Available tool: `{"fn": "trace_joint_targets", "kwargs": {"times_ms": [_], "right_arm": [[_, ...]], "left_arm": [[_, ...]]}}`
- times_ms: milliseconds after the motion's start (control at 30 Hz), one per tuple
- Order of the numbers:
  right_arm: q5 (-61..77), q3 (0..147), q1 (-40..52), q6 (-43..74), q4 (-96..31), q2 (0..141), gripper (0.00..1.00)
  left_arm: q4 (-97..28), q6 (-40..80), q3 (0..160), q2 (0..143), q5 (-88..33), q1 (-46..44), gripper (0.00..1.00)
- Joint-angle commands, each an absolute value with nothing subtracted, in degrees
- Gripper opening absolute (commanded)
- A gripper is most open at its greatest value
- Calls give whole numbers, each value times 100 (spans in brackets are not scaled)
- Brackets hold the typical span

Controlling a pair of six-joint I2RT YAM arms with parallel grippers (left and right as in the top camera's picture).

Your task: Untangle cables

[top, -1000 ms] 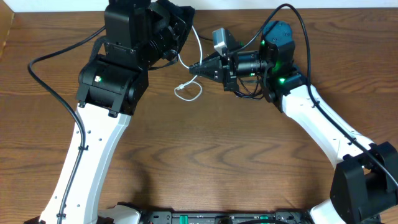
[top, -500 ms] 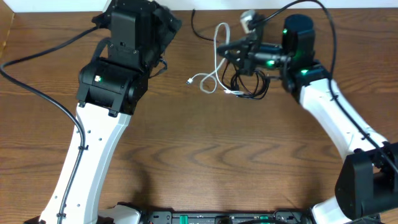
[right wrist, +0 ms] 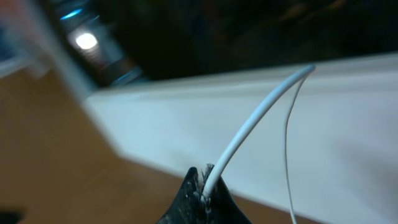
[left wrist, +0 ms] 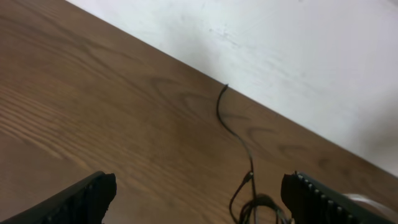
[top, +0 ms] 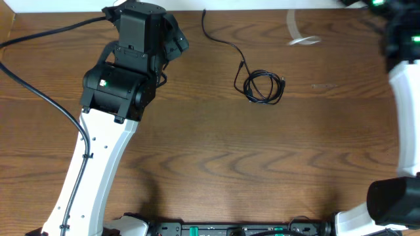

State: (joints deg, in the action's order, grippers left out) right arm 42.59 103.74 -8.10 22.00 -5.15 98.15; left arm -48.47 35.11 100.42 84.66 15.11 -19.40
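Two thin cords, likely light and limp, sit well apart: the black cable (top: 262, 86) lies loosely coiled on the worktop (top: 216, 164), probably easiest to pinch at the coil's rim with the wide-open left claw (left wrist: 199, 186), while the right claw (right wrist: 200, 194) grips the white cable (right wrist: 249, 118) up by the far right edge.

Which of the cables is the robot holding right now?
The white cable, pinched in the right tool; the black cable lies loose on the table, coiled and untouched.

white cable (top: 293, 29) blurred, black cable (left wrist: 250, 176) cut off below
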Motion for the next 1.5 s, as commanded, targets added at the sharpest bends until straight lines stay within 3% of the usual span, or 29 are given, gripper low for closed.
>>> {"fn": "trace_joint_targets", "kwargs": {"times_ms": [0, 200, 567, 867, 900, 933, 967, 1000, 1100, 1300, 1467], "right_arm": [[3350, 10466, -1271, 2209, -552, 9848, 1], [2305, 10468, -1839, 1747, -207, 10372, 1], [945, 10468, -2228, 1750, 2342, 12075, 1], [217, 10468, -2685, 1634, 1949, 12709, 1], [202, 10468, -2749, 1616, 1828, 12759, 10], [202, 10468, -2779, 1616, 1761, 12770, 27], [209, 10468, -2856, 1621, 1581, 12822, 78], [209, 10468, -2899, 1623, 1417, 12829, 99], [436, 10468, -2985, 1625, 1122, 12816, 99], [2637, 10468, -2956, 1883, 1039, 12693, 99], [4040, 10468, -2818, 2622, 742, 12558, 99]], "left_arm": [[-4941, 3301, 10149, 8499, 1612, -1931, 90], [-5116, 3299, 10147, 8499, 1610, -1933, 90], [-5205, 3301, 10055, 8569, 1549, -1933, 90], [-5142, 3301, 10047, 8847, 1238, -1933, 90], [-5089, 3299, 10047, 8895, 1162, -1933, 90], [-5063, 3299, 10047, 8923, 1109, -1933, 91], [-5009, 3299, 10047, 8978, 1017, -1933, 91], [-4989, 3299, 10047, 9006, 963, -1933, 91], [-4984, 3299, 10047, 9059, 941, -1938, 90], [-5002, 3288, 10047, 9065, 921, -1940, 90], [-4954, 2670, 10047, 9150, 128, -1951, 90]]}}
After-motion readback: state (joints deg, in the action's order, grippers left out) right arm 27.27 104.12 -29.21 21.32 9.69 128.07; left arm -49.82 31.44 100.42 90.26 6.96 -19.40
